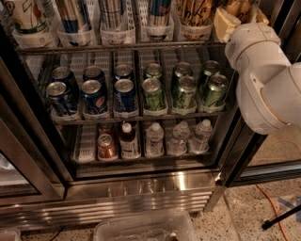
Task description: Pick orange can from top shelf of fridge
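Above speckled floor (244, 212), at the fridge (141, 193) top shelf (117, 47), the gripper (229, 22), state unclear, neighbours the orange can (195, 12).

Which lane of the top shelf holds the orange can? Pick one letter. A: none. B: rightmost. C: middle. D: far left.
B: the orange can sits in the rightmost clear tray on the top shelf, and the gripper's fingers are on both sides of it, at the fridge's upper right.
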`<state>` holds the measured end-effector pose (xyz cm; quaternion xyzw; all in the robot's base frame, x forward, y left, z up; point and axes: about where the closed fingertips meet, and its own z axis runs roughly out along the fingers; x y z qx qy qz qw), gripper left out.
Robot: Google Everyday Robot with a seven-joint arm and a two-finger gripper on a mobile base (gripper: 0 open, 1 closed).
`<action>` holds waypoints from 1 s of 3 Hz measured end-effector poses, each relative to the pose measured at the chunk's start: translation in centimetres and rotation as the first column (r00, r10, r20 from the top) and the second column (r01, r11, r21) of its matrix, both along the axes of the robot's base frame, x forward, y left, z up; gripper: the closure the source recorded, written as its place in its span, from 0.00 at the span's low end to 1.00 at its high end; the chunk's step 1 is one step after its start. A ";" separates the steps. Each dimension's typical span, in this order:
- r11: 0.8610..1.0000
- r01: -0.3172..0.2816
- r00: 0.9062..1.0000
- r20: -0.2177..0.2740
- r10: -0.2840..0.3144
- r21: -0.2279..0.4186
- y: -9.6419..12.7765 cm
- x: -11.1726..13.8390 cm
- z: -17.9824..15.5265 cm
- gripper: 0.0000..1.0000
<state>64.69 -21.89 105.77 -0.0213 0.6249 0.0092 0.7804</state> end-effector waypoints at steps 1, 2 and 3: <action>1.000 0.000 1.000 0.000 0.000 0.000 0.0 0.0 0.0 1.00; 1.000 -0.016 1.000 0.023 0.016 0.003 0.4 -0.5 0.9 1.00; 0.999 -0.035 0.997 0.069 0.035 0.001 0.8 -1.2 2.5 1.00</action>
